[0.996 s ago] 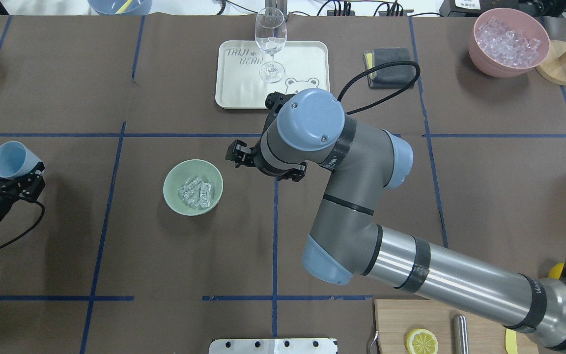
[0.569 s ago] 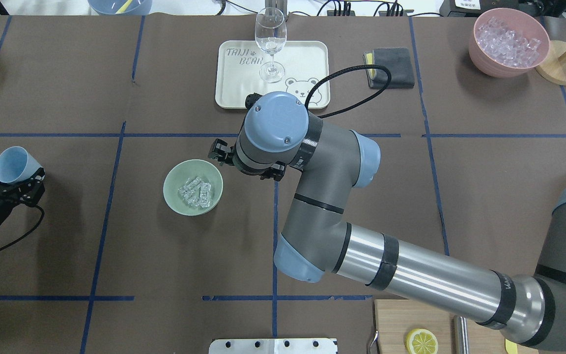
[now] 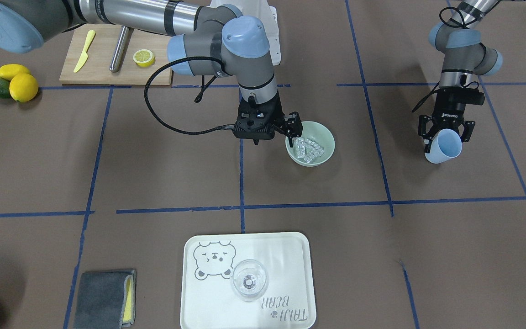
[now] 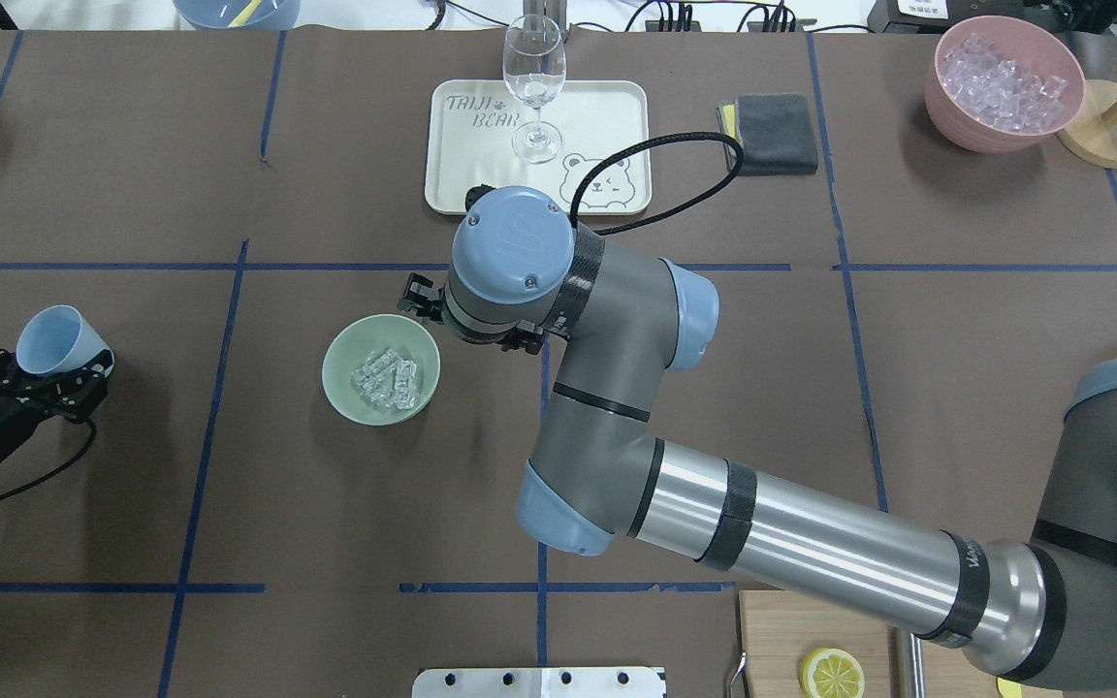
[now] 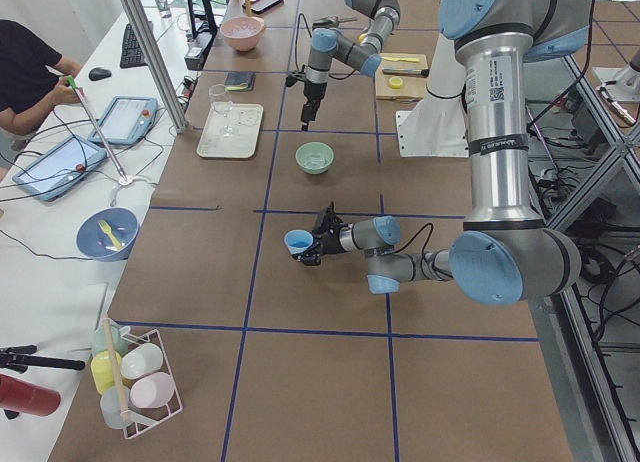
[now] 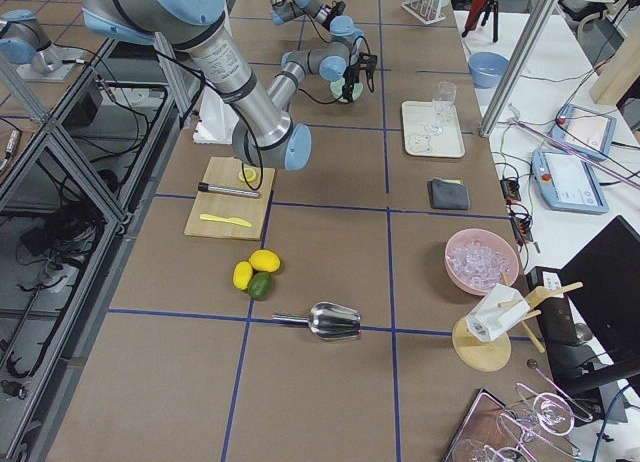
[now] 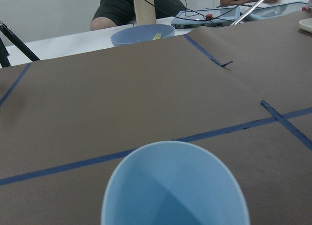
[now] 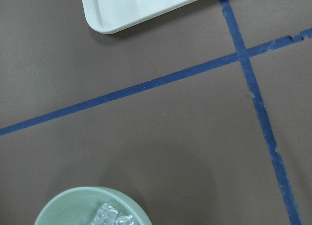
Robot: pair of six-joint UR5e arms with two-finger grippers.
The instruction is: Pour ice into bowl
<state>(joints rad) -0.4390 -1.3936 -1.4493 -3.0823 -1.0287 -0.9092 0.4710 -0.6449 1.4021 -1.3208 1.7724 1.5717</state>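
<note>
The pale sage-green bowl stands left of the table's middle and holds a small heap of clear ice. It also shows in the front view, with the ice inside. My right gripper points down just beside the bowl's rim, open and empty; one finger shows past the wrist in the overhead view. The right wrist view shows the bowl's rim at its bottom edge. My left gripper is shut on a light blue cup, tilted and empty, far from the bowl.
A white tray with a wine glass lies behind the bowl. A pink bowl of ice, a grey cloth, a cutting board with a lemon half and loose lemons stand on the robot's right side.
My right arm has swung left, bringing its gripper up to the bowl's rim. My left gripper has shifted slightly toward the table's middle with the cup.
</note>
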